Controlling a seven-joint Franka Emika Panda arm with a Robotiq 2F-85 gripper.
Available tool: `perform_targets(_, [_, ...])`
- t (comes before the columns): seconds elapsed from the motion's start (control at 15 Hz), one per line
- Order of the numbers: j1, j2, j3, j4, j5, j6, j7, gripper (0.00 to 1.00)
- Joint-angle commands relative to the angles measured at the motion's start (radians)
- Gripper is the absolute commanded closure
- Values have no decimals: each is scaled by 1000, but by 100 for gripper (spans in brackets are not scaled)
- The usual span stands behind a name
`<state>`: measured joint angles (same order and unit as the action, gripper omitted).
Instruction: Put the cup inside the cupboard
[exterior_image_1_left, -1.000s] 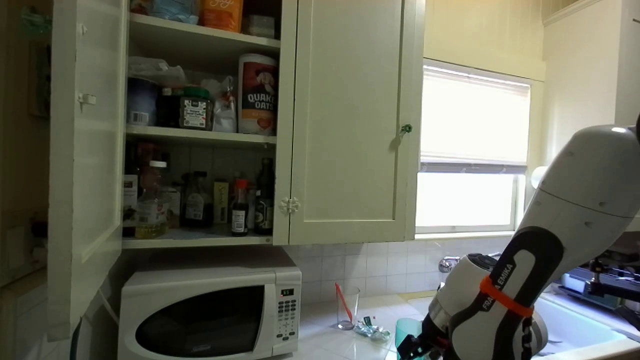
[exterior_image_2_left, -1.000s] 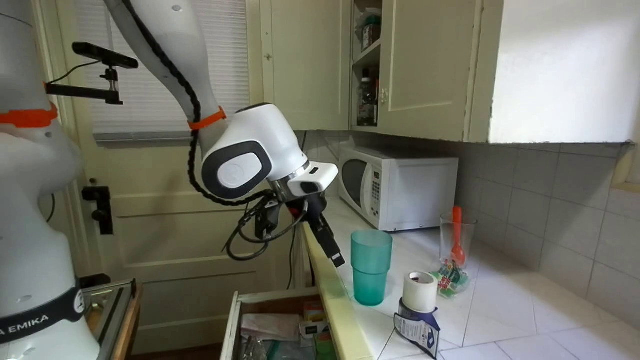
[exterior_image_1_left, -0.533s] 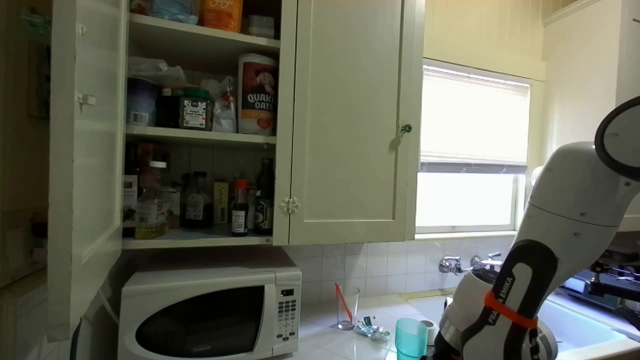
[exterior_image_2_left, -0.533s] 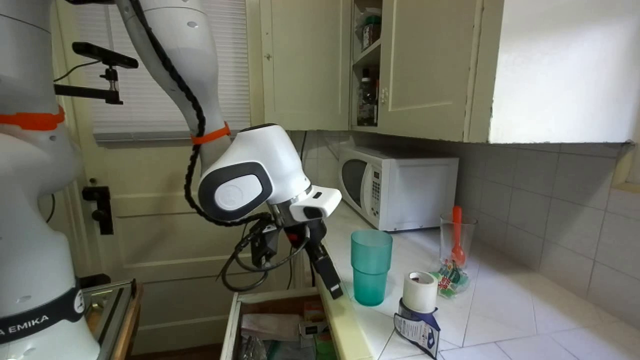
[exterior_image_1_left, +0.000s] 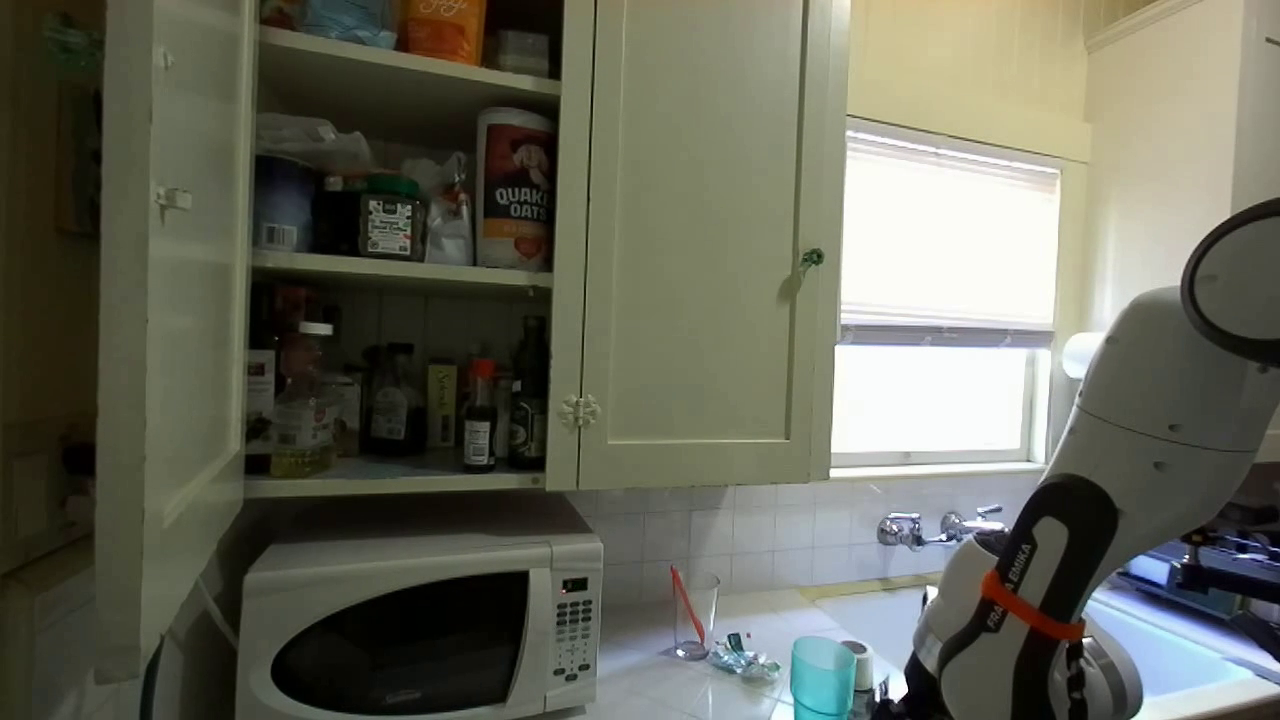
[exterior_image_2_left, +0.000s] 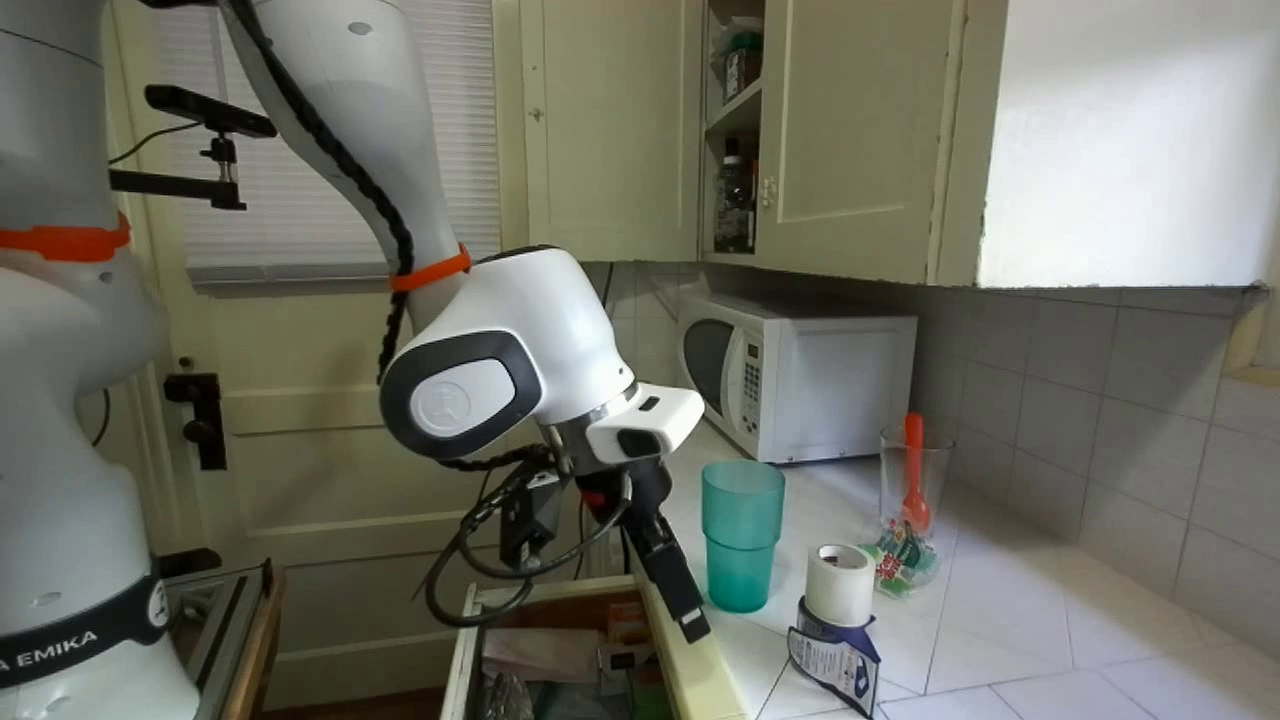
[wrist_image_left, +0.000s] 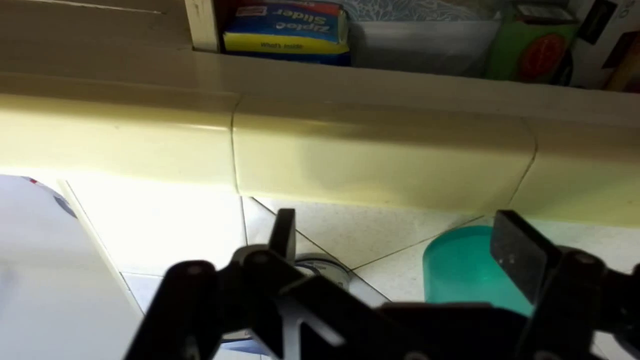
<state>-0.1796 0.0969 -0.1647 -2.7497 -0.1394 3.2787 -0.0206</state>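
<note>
With my pincer (wrist_image_left: 399, 234) spread wide and holding nothing, I see the cup (wrist_image_left: 462, 267) upright on the counter (wrist_image_left: 350, 235), about four o'clock from the pincer's middle in the wrist view, so I'd likely shift that way before closing.

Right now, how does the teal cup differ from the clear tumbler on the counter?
The teal cup is tinted; the clear tumbler is colourless. A reddish spoon stands in the clear tumbler; none shows in the teal cup. The teal cup sits nearer the yellow counter edge, the clear tumbler nearer the tiled wall. Both stand upright.
</note>
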Motion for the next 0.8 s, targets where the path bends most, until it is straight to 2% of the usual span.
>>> perform_targets(0.0, [8, 0, 2, 0, 34, -1, -24, 0])
perform_targets(0.47, [36, 53, 18, 36, 51, 70, -24, 0])
perform_targets(0.53, [38, 70, 10, 41, 54, 97, -29, 0])
perform_targets(0.6, [79, 93, -36, 46, 62, 129, -36, 0])
perform_targets(0.73, [97, 141, -40, 47, 78, 222, -38, 0])
